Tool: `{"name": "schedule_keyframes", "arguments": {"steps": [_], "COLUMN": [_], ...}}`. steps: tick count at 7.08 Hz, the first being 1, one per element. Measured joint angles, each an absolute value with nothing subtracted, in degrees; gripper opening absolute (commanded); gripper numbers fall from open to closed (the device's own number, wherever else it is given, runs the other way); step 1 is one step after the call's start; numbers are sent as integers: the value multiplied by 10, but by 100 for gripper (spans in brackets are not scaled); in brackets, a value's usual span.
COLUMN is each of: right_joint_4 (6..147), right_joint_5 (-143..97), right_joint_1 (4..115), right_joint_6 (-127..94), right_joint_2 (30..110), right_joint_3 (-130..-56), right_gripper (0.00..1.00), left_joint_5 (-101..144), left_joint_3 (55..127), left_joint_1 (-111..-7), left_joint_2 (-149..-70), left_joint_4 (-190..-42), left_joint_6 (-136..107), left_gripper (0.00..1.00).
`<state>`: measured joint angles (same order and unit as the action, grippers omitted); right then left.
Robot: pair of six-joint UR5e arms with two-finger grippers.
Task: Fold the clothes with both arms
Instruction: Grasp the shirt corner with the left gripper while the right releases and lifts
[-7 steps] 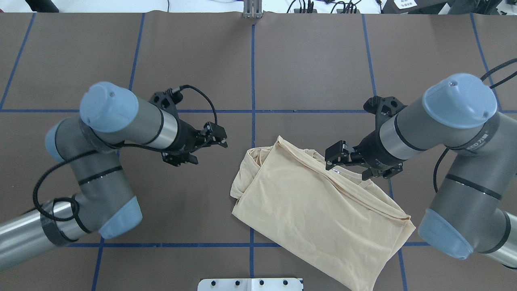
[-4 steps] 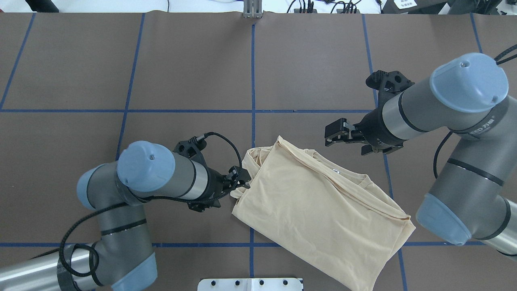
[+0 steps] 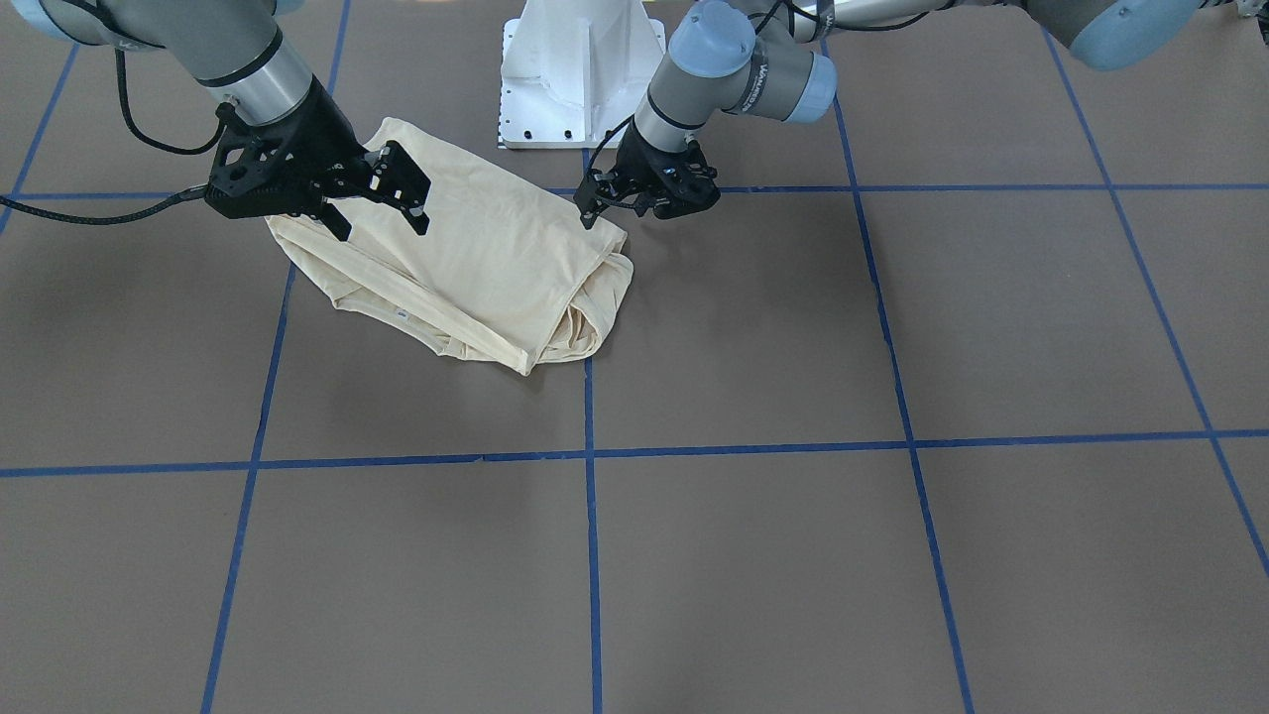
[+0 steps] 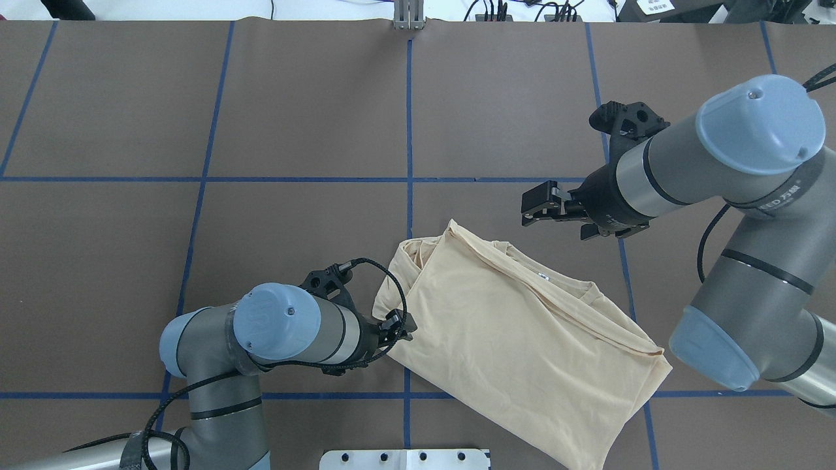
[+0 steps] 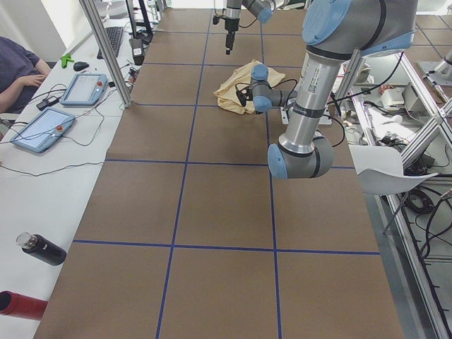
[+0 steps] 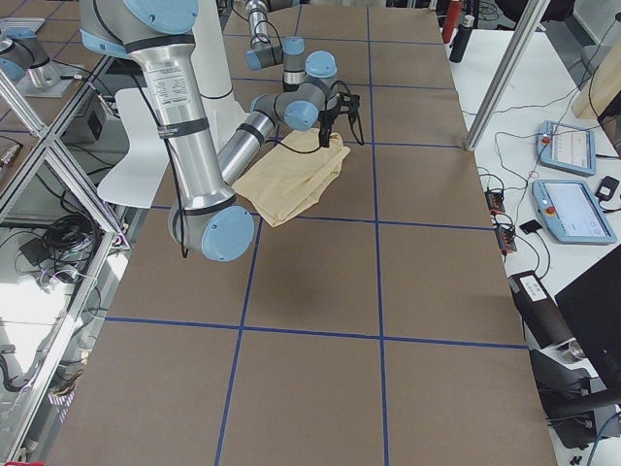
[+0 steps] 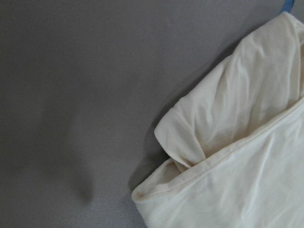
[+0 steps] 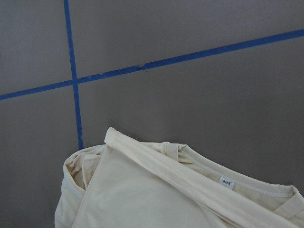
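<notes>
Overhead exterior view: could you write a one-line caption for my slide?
Left end effector at the folded shirt's corner; right end effector hovers apart.

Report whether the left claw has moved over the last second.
Yes. In the overhead view the left claw went toward the robot and nearer the central blue tape line, ending at the shirt's left edge.

Looking at a flat brown table cover (image 4: 294,98), split into big squares by blue tape lines (image 4: 409,130). Got a white side bench (image 5: 35,205) along one end, with two blue-rimmed tablets (image 5: 86,88), a black bottle (image 5: 42,249) and a red bottle (image 5: 18,305). Silver aluminium frame post (image 5: 104,53) right beside it. Bright, even lighting, soft shadows.
</notes>
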<state>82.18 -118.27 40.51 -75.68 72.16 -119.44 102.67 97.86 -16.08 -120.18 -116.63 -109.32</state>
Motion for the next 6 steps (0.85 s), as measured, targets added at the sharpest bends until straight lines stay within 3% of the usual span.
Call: {"name": "schedule_keyframes", "arguments": {"steps": [2,6], "right_joint_4": [822,822], "right_joint_5": [-1183,-1187], "right_joint_1": [405,407], "right_joint_6": [-757,-758], "right_joint_2": [721,721], "right_joint_3": [-1195,-1196], "right_gripper": [100,100], "left_joint_5": [1026,1013], "left_joint_3": [972,967], "left_joint_1": [-160,-164], "left_joint_2": [-1204,-1211], "left_joint_4": [-1166,-1166], "left_joint_6": [-1092,-1085], "left_gripper": [77,74]}}
